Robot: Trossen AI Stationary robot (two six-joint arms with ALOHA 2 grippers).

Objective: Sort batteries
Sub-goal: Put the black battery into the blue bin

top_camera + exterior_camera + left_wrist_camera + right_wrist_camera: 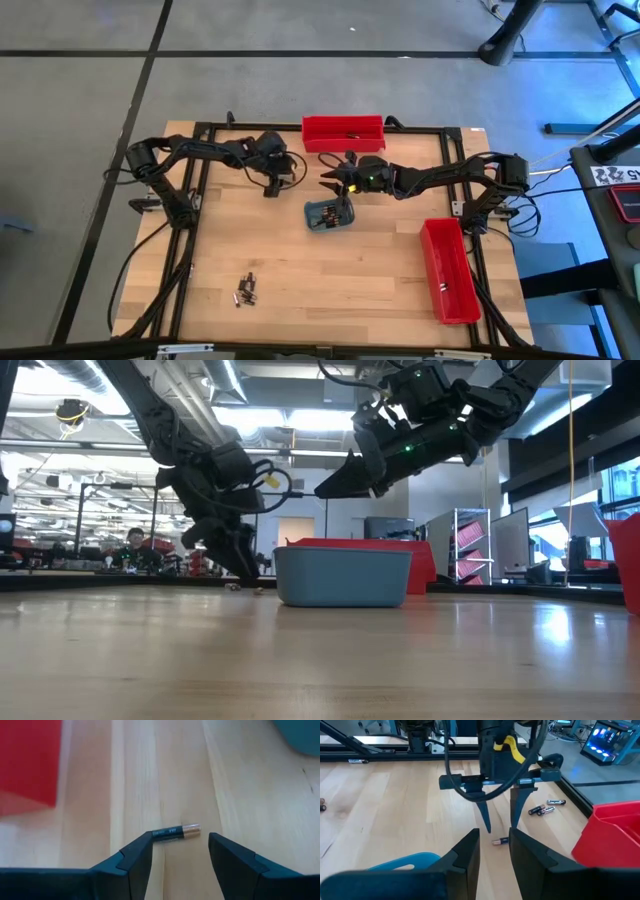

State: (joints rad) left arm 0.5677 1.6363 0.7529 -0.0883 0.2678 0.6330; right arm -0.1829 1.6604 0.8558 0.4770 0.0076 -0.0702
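Lying on the bare wood between the left gripper's [180, 851] parted fingers is a single battery [176, 832], dark with a copper-coloured end, flat on the table [330, 280] and not gripped; one end sits just at the tip of one finger [136, 856], the other finger stands clear of it. That gripper points down at the table left of the far red bin [343, 133], with its fingers set moderately wide. From the right wrist view the same battery [500, 841] shows lying beside the left gripper's tips, and a few more batteries [546, 807] lie farther off near the table's frame. The right gripper [494, 851] hangs above the small grey-blue tray [329, 215] in the table's middle, fingers narrowly apart with nothing between them. Another little cluster of batteries [246, 289] sits on the near left part of the table. A second red bin [449, 270] lies along the right side
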